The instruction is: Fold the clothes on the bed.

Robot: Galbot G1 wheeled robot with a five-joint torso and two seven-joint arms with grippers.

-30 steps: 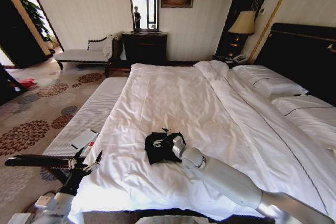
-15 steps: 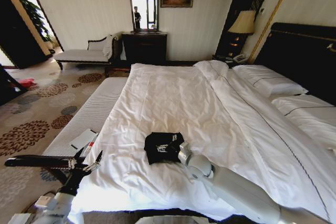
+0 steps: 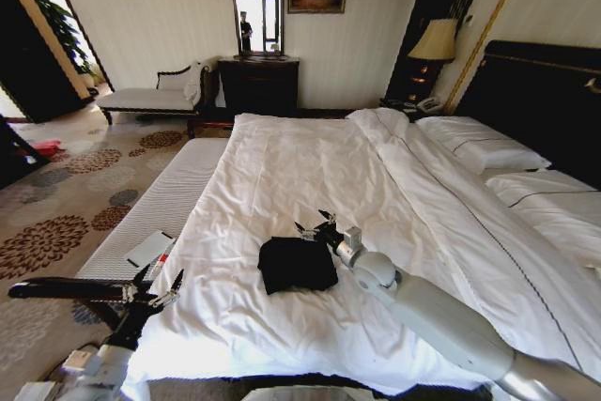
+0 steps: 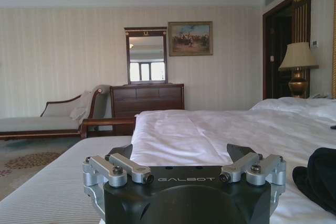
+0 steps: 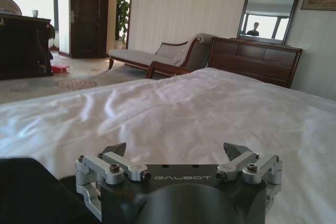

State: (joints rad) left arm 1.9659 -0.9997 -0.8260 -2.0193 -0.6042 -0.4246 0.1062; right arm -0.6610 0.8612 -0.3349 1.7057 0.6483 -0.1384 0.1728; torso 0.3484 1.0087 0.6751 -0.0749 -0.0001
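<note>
The clothes (image 3: 296, 265) are one black T-shirt lying as a compact folded bundle on the white duvet of the bed (image 3: 310, 157), near its foot. No lettering shows on top. My right gripper (image 3: 315, 223) hovers open just beyond the bundle's far right corner, holding nothing. In the right wrist view the right gripper (image 5: 176, 150) has its jaws spread over bare duvet, with the clothes (image 5: 31, 190) beside it. My left gripper (image 3: 156, 286) waits open off the bed's near left corner. The left wrist view has the left gripper (image 4: 184, 156) spread wide and the clothes (image 4: 320, 179) farther off.
A pale striped bench (image 3: 164, 199) runs along the bed's left side with a white pad (image 3: 150, 249) on it. Pillows (image 3: 479, 143) and a dark headboard (image 3: 540, 91) are at the right. A chaise (image 3: 141, 98), dresser (image 3: 258, 84) and lamp (image 3: 434, 41) stand by the far wall.
My right gripper has come off the T-shirt and moved up past its far right corner, now open. The white lettering seen before no longer shows. The left arm has not moved.
</note>
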